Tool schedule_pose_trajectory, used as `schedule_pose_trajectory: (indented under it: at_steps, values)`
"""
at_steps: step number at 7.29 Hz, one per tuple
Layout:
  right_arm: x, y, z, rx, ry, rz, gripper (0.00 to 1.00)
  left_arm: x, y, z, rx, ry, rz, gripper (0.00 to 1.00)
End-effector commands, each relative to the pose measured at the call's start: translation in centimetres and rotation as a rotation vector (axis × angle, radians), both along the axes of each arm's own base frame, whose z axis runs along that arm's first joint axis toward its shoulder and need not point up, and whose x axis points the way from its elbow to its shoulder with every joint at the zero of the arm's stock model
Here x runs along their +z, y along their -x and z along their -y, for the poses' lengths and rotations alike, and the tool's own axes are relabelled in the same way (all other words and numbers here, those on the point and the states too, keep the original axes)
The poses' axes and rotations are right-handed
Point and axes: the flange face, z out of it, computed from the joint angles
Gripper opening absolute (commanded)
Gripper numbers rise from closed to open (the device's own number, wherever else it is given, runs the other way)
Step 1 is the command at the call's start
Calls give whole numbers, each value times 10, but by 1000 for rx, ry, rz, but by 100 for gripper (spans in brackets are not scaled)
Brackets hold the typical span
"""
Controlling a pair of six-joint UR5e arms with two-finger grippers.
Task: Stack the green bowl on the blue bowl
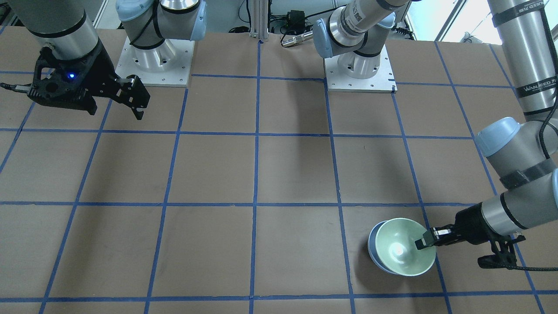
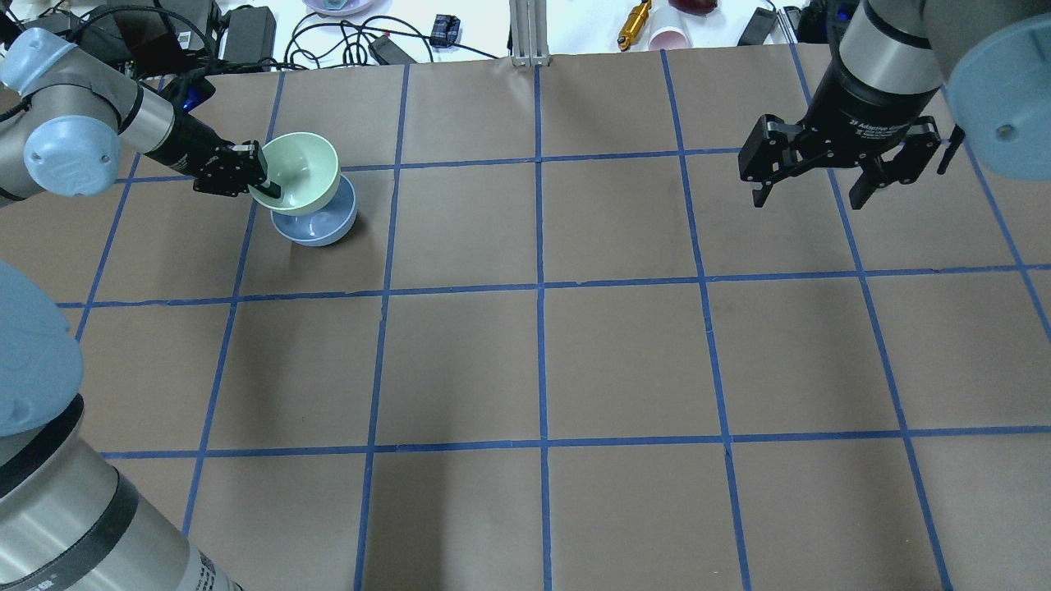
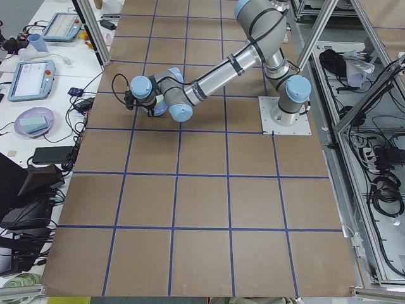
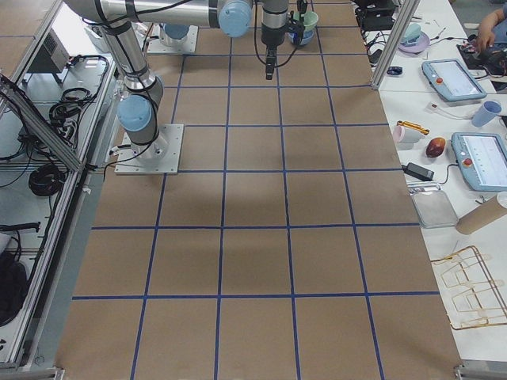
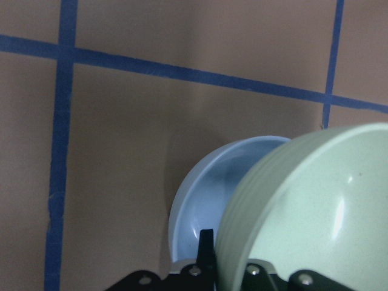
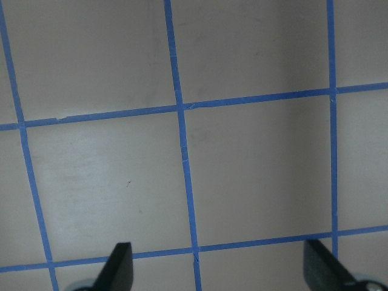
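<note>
left hand (image 2: 264,185) grips green bowl (image 2: 300,164) rim | tilted over blue bowl (image 2: 318,230), both empty | right hand (image 2: 809,197) spread

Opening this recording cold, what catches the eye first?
The left gripper pinches the green bowl by its rim, holding it tilted over the blue bowl, not yet nested, at the far left of the table. On the opposite side, the right gripper hangs open, holding nothing.

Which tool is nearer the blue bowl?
Left. The left tool grips the green bowl by its rim, right over the blue bowl; the right tool hangs open far across the table.
</note>
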Motion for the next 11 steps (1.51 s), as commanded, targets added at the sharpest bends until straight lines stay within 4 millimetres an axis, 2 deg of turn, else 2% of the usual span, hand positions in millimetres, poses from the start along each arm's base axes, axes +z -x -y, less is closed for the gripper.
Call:
schedule_pose_trajectory:
  at_steps: [1, 3, 4, 5, 6, 7, 8, 10, 11]
  values:
    - [0, 0, 0, 0, 0, 0, 100, 3, 0, 0, 21, -6, 1, 100]
    - [0, 0, 0, 0, 0, 0, 100, 15, 1, 0, 33, 5, 12, 100]
    - [-1, 0, 0, 0, -2, 0, 100, 33, 5, -1, 28, 29, 28, 100]
    - [0, 0, 0, 0, 0, 0, 100, 58, 28, -6, 1, 28, 101, 100]
    - [0, 0, 0, 0, 0, 0, 100, 90, 61, -13, -38, 31, 253, 100]
    - [-1, 0, 0, 0, -2, 0, 100, 120, 94, -22, -54, 36, 285, 100]
    - [0, 0, 0, 0, 0, 0, 100, 145, 118, -34, -25, 27, 297, 100]
    - [0, 0, 0, 0, 0, 0, 100, 200, 160, -66, -69, 50, 393, 100]
    - [0, 0, 0, 0, 0, 0, 100, 225, 186, -88, -95, 49, 408, 100]
